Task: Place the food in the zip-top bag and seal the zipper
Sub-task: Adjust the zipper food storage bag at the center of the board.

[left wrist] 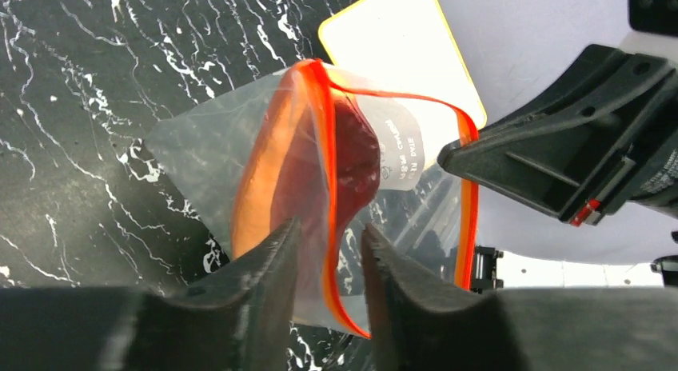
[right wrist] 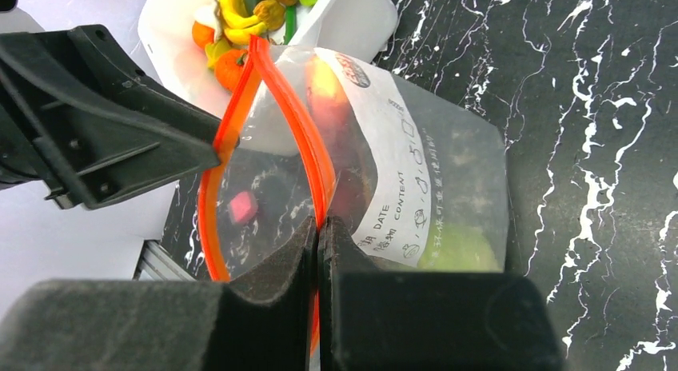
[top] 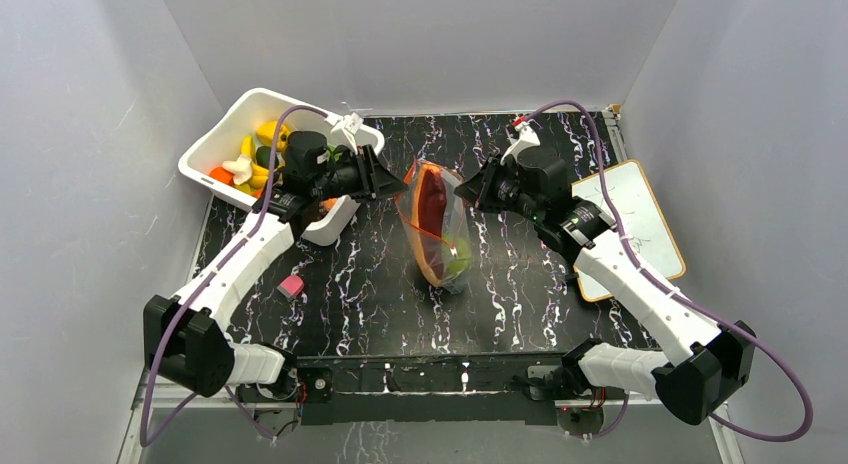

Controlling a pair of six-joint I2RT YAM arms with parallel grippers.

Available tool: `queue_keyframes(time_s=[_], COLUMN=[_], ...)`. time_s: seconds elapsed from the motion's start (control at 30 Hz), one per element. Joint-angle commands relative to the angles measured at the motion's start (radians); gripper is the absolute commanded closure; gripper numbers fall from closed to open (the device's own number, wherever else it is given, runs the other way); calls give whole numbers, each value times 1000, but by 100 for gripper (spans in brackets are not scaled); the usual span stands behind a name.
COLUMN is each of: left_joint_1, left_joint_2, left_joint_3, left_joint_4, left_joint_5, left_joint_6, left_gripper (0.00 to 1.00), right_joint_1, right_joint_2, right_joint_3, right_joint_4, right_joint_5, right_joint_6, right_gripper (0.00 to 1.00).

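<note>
While the zip-top bag (top: 440, 229) stands at the middle of the black marbled table (top: 530, 304), it is seen as a crinkly clear pouch with a white label panel and a red-orange zipper (top: 403, 219) along its mouth. The mouth is agape: the 2 strips of the zipper are bowed apart into a loop. A long orange and dark red piece of toy food is seen inside, with a pale green piece (top: 458, 264) below it, toward the bag's 6 o'clock end. Other toy food (top: 250, 156) is heaped in the white bin (top: 215, 144) at 10 o'clock from the bag. A small pink block (top: 291, 286) lies at 8 o'clock and a white board (top: 640, 224) at 3 o'clock.

The left arm is stretched from its base at 7 o'clock, and the left gripper (top: 398, 184) is set at the bag's 9 o'clock side. Its fingers are parted, with 1 strip and the film lying in the gap, not pinched. The right arm is reached in from 5 o'clock, and the right gripper (top: 466, 191) is clamped on the opposite strip at the 3 o'clock side, its fingers pressed together over it.
</note>
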Motion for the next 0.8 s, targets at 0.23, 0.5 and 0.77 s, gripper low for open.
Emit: queue_keyframes(time_s=[0.23,0.5,0.77], left_joint_1=[-4,0,104], left_joint_2=[14,15,106], left_joint_3=[171,293,398], left_joint_4=[-155,-350,-465], left_joint_5=[-10,-343,-606], left_joint_6=[117,286,383], left_gripper=[30,2,2], right_joint_1=[-5,-5,-5], right_joint_2=[-51,-74,-106], right_joint_3=[1,-15,-27], right_joint_4=[86,93,94], right_joint_5=[110,102,108], right_joint_6=[11,-11,-53], right_gripper=[100,100,100])
